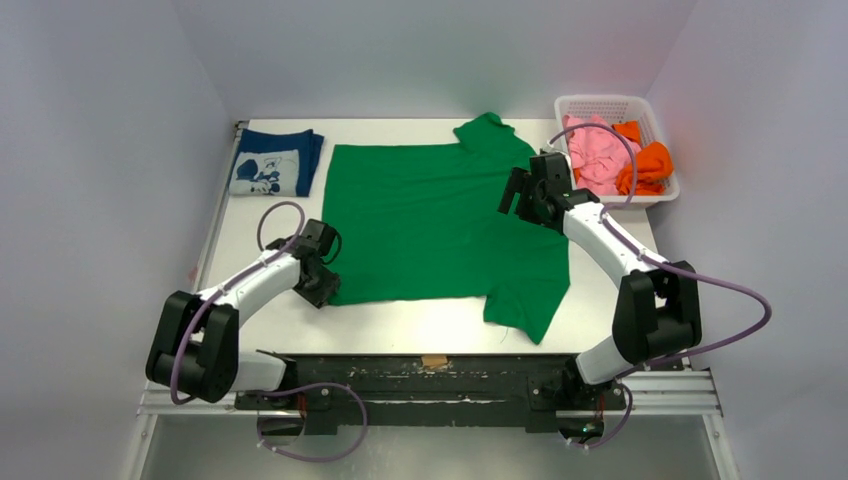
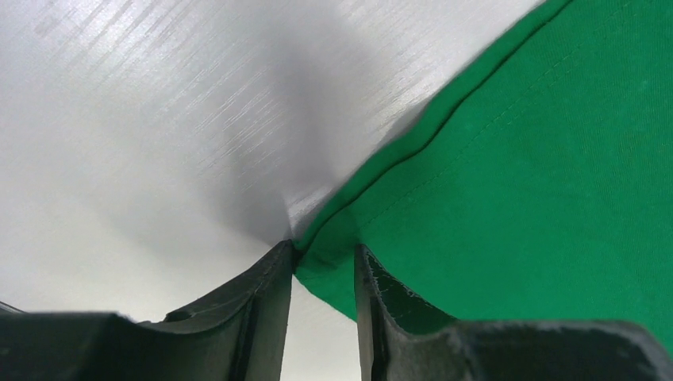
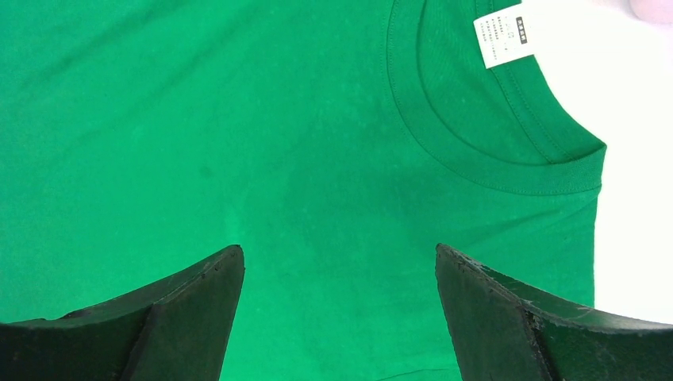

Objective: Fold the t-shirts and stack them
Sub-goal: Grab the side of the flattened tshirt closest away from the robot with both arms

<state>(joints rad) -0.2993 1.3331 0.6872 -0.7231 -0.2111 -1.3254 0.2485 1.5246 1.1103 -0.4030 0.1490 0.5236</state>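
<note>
Green t-shirt label shows only from right wrist.

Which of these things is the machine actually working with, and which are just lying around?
Part of the job: plain bright green cloth t-shirt, spread flat; folded navy blue t-shirt with white cartoon print; crumpled pink cloth shirt; crumpled orange cloth shirt; white plastic basket holding those two.
Just lying about: small tan scrap on the black rail.
</note>
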